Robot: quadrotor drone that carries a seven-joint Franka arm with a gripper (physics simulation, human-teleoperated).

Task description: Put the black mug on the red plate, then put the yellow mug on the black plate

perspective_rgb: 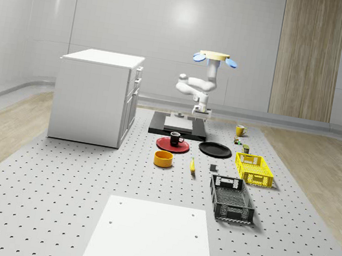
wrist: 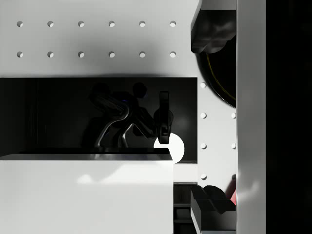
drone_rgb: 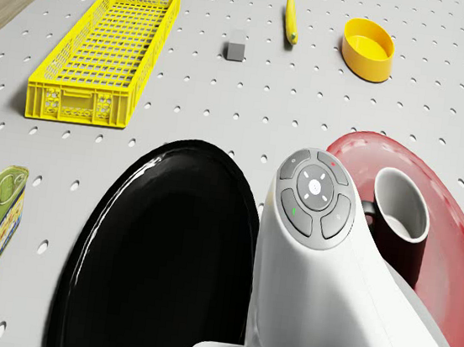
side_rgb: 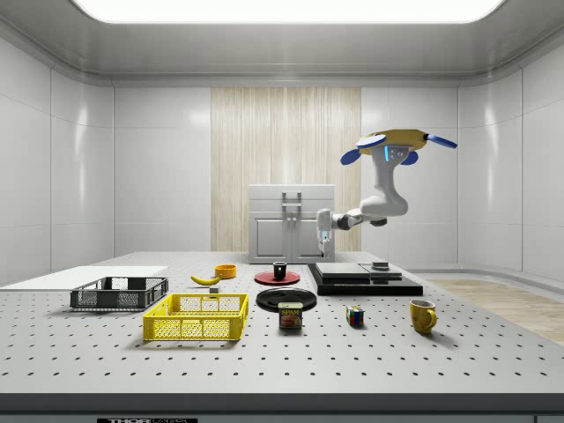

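Observation:
The black mug point(perspective_rgb: 176, 139) stands upright on the red plate point(perspective_rgb: 172, 145), seen too in the side view as the black mug point(side_rgb: 279, 270) on the red plate point(side_rgb: 280, 278). Right beside it lies the black plate point(perspective_rgb: 214, 150), bare. The yellow mug point(perspective_rgb: 240, 131) stands on the table behind the plates, apart from both. The drone point(perspective_rgb: 214, 58) hovers over the black platform point(perspective_rgb: 178, 126). Its arm hangs down, with my gripper point(perspective_rgb: 200, 112) in the air above the platform's edge near the plates. In the wrist view my gripper point(wrist: 214, 117) is open, with nothing between the fingers point(wrist: 212, 29).
A white cabinet point(perspective_rgb: 97, 96) stands at the whole-scene view's left. A yellow crate point(perspective_rgb: 254, 169), a black crate point(perspective_rgb: 231, 199), a yellow bowl point(perspective_rgb: 163, 158), a banana point(perspective_rgb: 192, 165) and a small grey block point(perspective_rgb: 213, 168) lie in front of the plates. A can point(side_rgb: 290, 315) and a colour cube point(side_rgb: 354, 315) sit near the yellow mug.

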